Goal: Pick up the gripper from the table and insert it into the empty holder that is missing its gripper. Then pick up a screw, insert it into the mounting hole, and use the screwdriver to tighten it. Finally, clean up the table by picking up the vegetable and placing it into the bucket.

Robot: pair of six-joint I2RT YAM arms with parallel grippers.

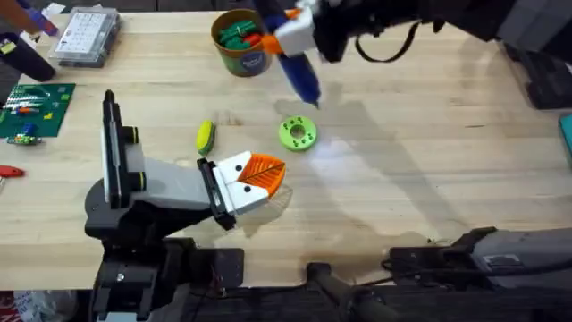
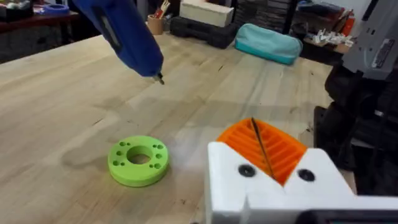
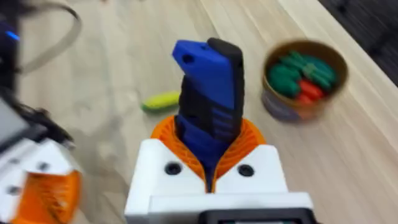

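My right gripper (image 1: 295, 34) is shut on the blue screwdriver (image 1: 300, 73), which hangs tilted above the table with its metal bit (image 2: 160, 78) pointing down, a little beyond the green disc (image 1: 298, 133). In the right wrist view the screwdriver (image 3: 208, 102) stands between the orange pads of the right gripper (image 3: 208, 158). My left gripper (image 1: 257, 175) rests low near the table (image 1: 429, 161), its pads (image 2: 283, 149) pressed together on nothing. The yellow-and-green vegetable (image 1: 206, 137) lies left of the disc. The bucket (image 1: 241, 40) stands at the back, holding green and red pieces. The screw and the holder are out of view.
A clear compartment box (image 1: 85, 36) sits at the back left, and a green board (image 1: 31, 109) lies at the left edge. A teal pouch (image 2: 267, 42) lies at the table's right side. The green disc (image 2: 138, 160) has several holes around a centre hole.
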